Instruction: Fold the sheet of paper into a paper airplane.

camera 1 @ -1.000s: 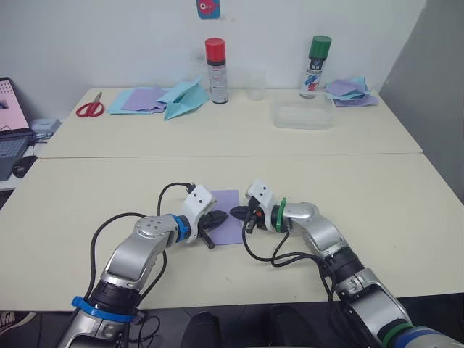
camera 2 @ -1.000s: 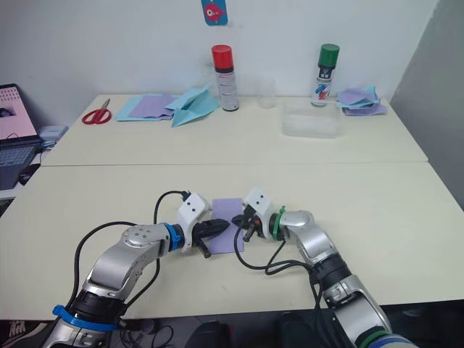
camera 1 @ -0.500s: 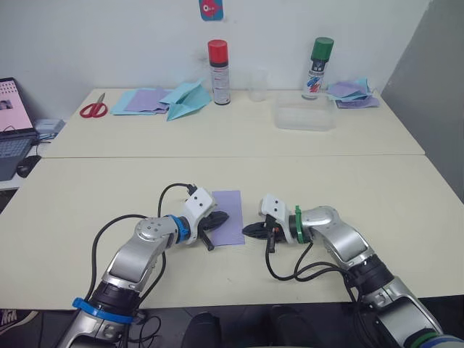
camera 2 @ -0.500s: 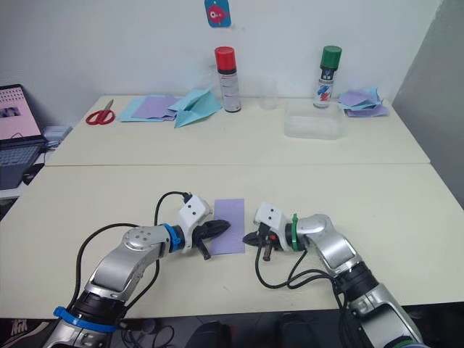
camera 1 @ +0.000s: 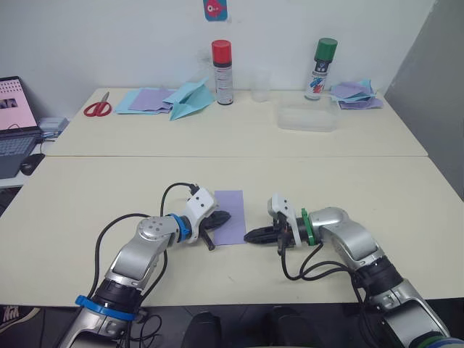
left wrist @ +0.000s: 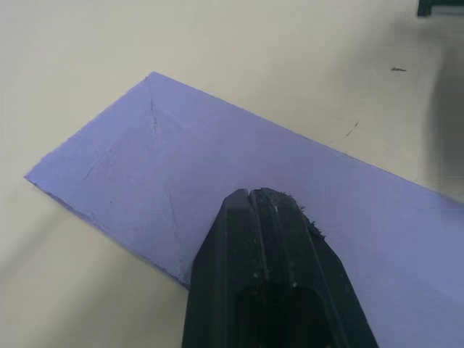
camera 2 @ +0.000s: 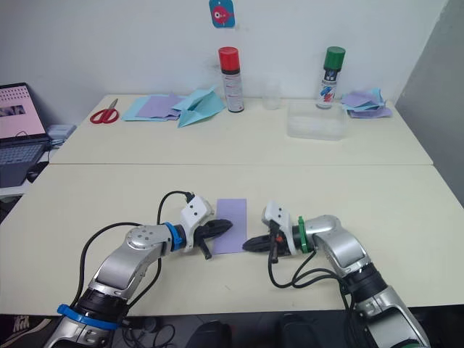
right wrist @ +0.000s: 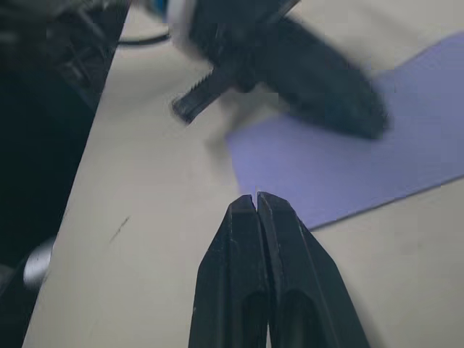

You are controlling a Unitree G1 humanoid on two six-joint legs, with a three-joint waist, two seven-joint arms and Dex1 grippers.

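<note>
Lying flat on the near table (camera 1: 87,210), sheet of paper (camera 1: 230,206) — pale lavender, folded to a narrow rectangle, faint diagonal creases visible in left wrist view. Left gripper (camera 1: 220,218) at the sheet's 9 o'clock edge, fingers pressed together with no gap, tips resting on top of the paper (left wrist: 254,174), nothing pinched between them. Right gripper (camera 1: 254,235) at roughly 4 o'clock of the sheet, just beside its near right corner, tips raised a little above bare table and not on the paper; fingers likewise closed tight, holding nothing. Both grippers pointing toward each other across the sheet's near end, close but apart.

Far table, from the sheet:
- 10 o'clock: red scissors (camera 1: 93,108), then a stack of light blue and purple sheets (camera 1: 145,101), then a light blue paper plane (camera 1: 187,98).
- 12 o'clock: red-capped spray can (camera 1: 221,62), clear cup (camera 1: 260,85) just beside it.
- 1 o'clock: clear plastic tray (camera 1: 307,116), green-capped spray can (camera 1: 321,59), crumpled purple and blue scraps (camera 1: 354,94) — scraps farthest out.

Laptop (camera 1: 14,123) at far 9 to 10 o'clock, off the table's left end.
</note>
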